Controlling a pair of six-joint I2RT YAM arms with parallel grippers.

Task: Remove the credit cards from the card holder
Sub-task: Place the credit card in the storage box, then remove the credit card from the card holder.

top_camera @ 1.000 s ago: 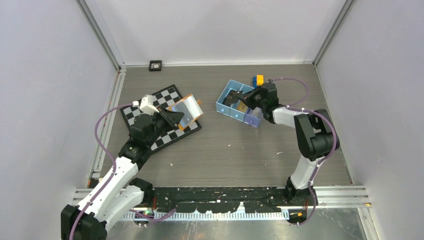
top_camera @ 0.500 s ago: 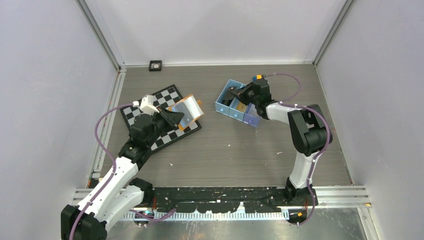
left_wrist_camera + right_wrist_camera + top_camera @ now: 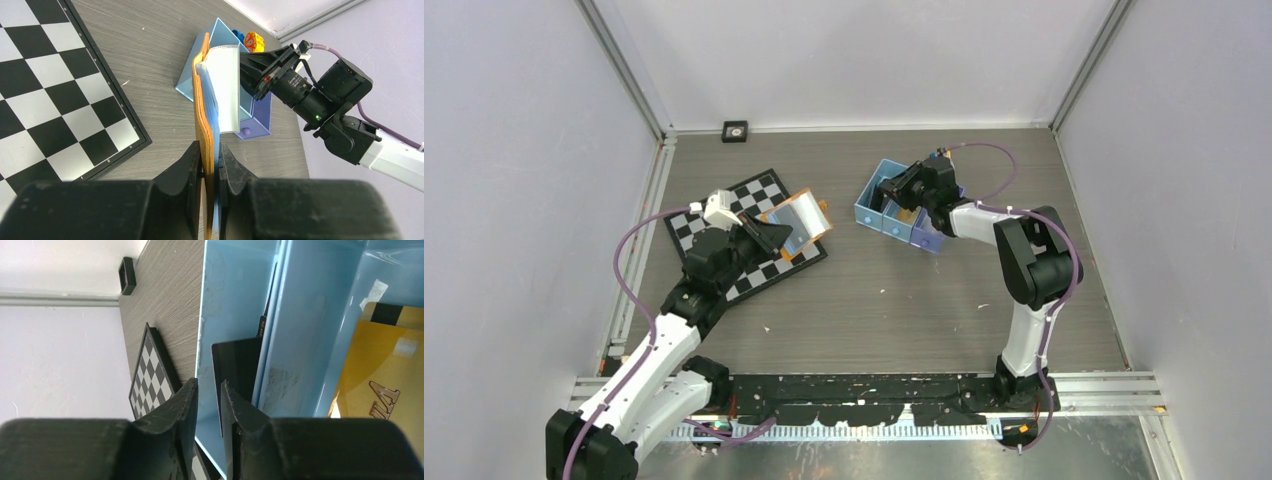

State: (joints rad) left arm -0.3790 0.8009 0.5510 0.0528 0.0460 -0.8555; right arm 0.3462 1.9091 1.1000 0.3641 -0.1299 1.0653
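The orange card holder (image 3: 799, 222) hangs open above the chessboard's right edge. My left gripper (image 3: 769, 235) is shut on it. In the left wrist view the holder (image 3: 204, 100) stands edge-on between my fingers, with a blue layer and a clear sleeve (image 3: 225, 85) on its right side. My right gripper (image 3: 894, 190) is just above the left compartment of the blue tray (image 3: 869, 212). In the right wrist view a black card (image 3: 235, 365) stands against the divider. My right gripper (image 3: 210, 390) is narrowly open, its left finger apart from the card. A yellow card (image 3: 380, 370) lies in the middle compartment.
The chessboard (image 3: 744, 215) lies at the left under my left arm. A small orange-and-blue block (image 3: 252, 41) sits behind the tray. A small black square object (image 3: 735, 131) rests at the back wall. Walls enclose the table on three sides.
My right gripper has moved left and back, from over the tray's middle compartment to its left compartment, taking the black card along. My left arm and the card holder have not moved.
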